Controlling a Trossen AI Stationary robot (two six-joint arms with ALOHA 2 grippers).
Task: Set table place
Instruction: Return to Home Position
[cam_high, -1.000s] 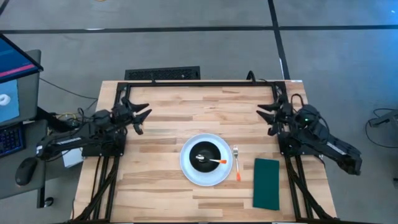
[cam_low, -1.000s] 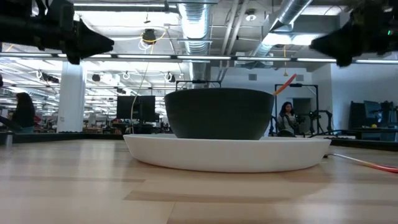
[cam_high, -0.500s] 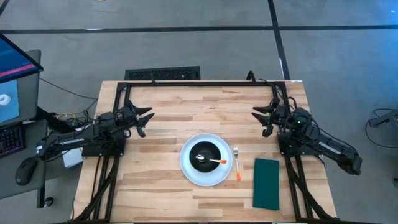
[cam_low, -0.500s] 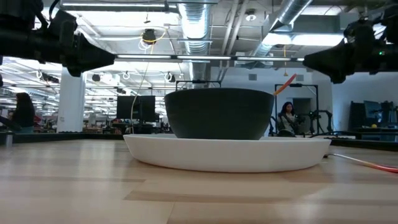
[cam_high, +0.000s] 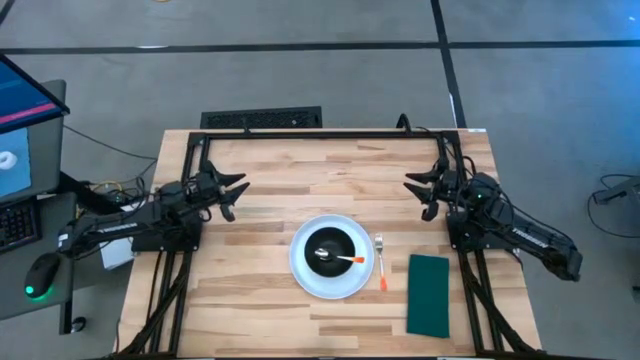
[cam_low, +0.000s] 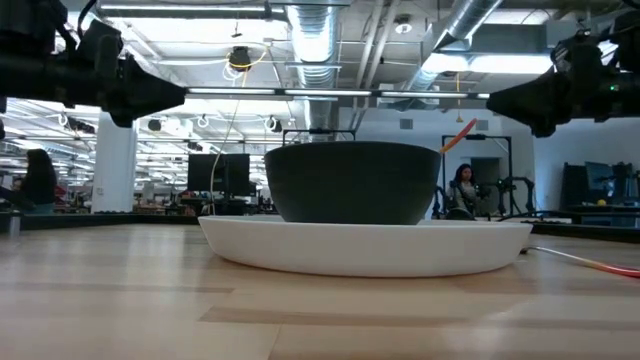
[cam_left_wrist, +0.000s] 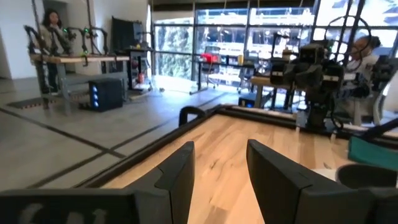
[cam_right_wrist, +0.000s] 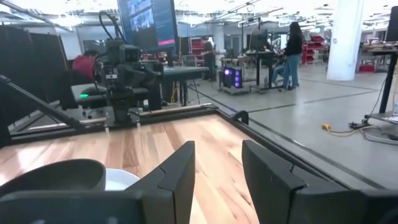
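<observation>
A large white plate (cam_high: 301, 270) lies near the table's front middle, with a small black bowl (cam_high: 332, 244) on it. A metal spoon with an orange handle end (cam_high: 352, 260) rests in the bowl. A fork with an orange handle end (cam_high: 381, 266) lies on the table right of the plate. A dark green napkin (cam_high: 429, 294) lies flat right of the fork. My left gripper (cam_high: 232, 192) is open and empty over the table's left side. My right gripper (cam_high: 418, 192) is open and empty over the right side.
A black frame (cam_high: 320, 134) runs along the table's far edge and down both sides. Bare wood (cam_high: 320, 185) lies between the two grippers. People and equipment show in the room beyond the table.
My left gripper has sunk slightly. My right gripper has shifted a little toward the table's left and sunk slightly. The plate, bowl, spoon, fork and napkin have stayed where they were.
</observation>
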